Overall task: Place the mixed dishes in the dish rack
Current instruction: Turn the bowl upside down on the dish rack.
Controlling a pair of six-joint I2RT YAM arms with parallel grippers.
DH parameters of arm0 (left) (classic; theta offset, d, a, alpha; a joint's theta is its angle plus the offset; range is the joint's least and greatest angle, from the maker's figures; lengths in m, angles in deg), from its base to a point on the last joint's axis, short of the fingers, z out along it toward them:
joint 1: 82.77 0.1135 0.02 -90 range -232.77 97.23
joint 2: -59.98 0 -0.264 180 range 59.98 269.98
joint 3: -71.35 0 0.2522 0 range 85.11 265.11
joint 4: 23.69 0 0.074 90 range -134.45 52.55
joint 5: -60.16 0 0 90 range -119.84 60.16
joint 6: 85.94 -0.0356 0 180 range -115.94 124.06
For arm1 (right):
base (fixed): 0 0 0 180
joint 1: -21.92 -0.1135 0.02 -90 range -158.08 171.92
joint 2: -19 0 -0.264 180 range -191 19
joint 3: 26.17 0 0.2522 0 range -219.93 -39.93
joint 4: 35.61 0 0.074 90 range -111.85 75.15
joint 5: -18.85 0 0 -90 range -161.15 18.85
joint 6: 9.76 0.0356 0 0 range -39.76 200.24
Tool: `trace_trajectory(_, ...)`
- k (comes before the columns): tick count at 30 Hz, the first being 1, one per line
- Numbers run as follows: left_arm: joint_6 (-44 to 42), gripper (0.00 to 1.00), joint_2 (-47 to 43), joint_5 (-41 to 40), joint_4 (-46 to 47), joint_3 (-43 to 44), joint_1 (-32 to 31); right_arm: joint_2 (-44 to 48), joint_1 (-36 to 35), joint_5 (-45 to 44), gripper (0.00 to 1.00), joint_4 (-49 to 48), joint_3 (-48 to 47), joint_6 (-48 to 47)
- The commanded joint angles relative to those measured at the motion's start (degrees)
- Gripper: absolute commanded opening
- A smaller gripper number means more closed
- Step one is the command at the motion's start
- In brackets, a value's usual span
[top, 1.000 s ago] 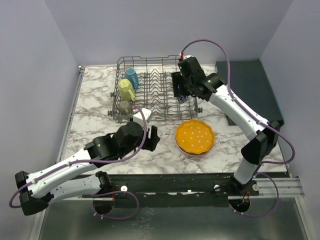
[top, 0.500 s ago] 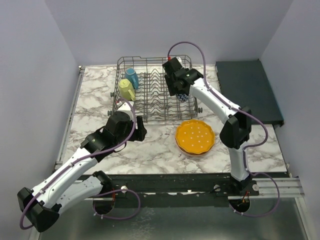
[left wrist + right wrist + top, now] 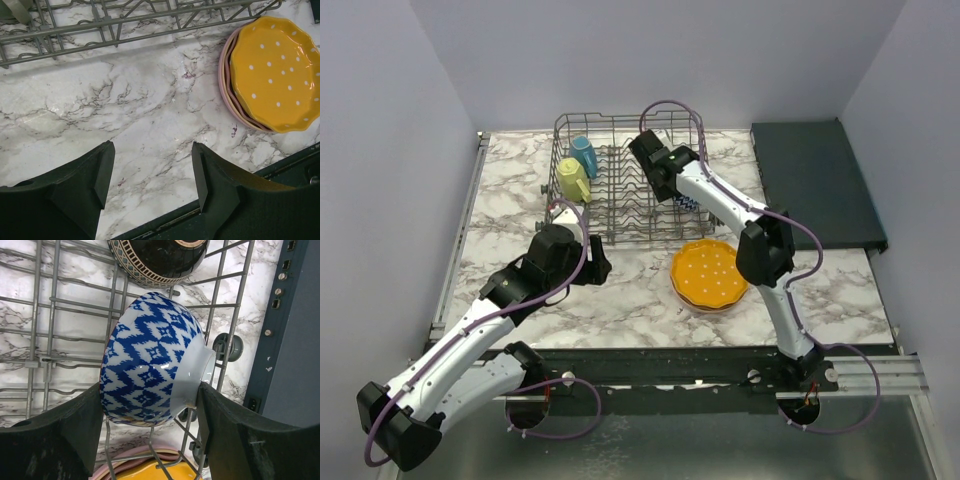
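The right jaws grip the blue-white bowl [image 3: 150, 355] on edge over the dish rack [image 3: 52, 300], dark patterned bowl [image 3: 155, 257] at its 12 o'clock. Seat it between tines before releasing, imo; left jaws gape empty.

Lighting bright, even, diffuse from overhead. Shadows soft and short. Small glare spot on blue-white bowl [image 3: 150, 360] glaze. All views sharp, no motion blur; bottom foreground dark.
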Motion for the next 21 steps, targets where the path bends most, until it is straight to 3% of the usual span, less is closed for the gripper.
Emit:
trace_trajectory(1,-1.2,0.69,-0.8,1.9,1.4,-0.5,0.2,-1.1,-0.4,-5.4,0.3,-0.1,-0.3,-2.3)
trace_trajectory(9,-1.7,0.69,0.7,1.8,1.7,-0.5,0.6,-3.9,-0.6,-5.0,0.31,-0.1,-0.2,-2.2)
trace_trajectory(21,-2.5,0.69,1.5,4.0,2.1,-0.7,2.9,-6.7,-1.0,-4.9,0.39,-0.7,1.1,-1.7)
